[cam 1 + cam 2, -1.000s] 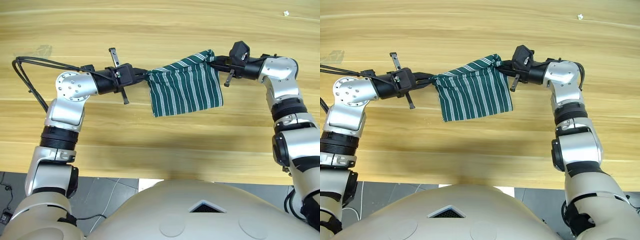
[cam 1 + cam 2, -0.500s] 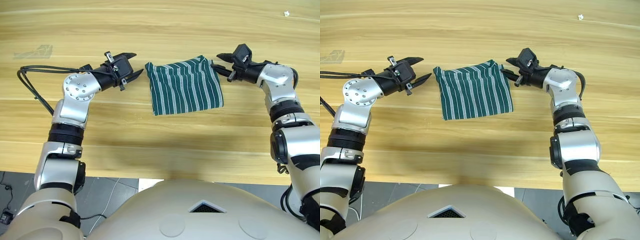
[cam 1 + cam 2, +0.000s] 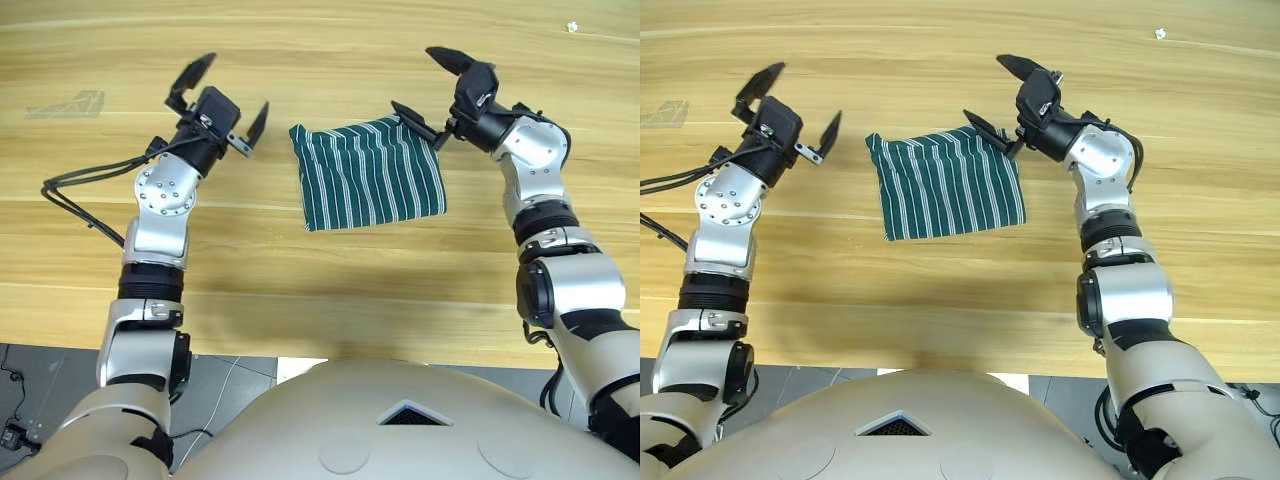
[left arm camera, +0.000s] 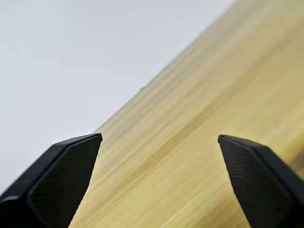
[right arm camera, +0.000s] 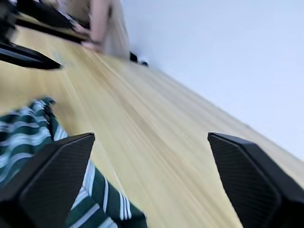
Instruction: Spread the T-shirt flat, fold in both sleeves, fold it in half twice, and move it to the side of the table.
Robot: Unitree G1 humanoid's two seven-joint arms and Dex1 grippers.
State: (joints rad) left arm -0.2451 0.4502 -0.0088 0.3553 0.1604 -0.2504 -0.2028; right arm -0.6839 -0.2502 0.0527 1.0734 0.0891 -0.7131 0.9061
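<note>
T-shirt folded square, green-striped.

I can read no text, label or number here; a faint mark near the surface's far left edge stays illegible.

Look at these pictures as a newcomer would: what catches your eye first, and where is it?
A folded green T-shirt with white stripes lies flat on the wooden table, between the two arms. The jaws on both sides stand wide open and hold nothing. The left jaws are off the shirt's left side, and the right jaws are by its far right corner.
</note>
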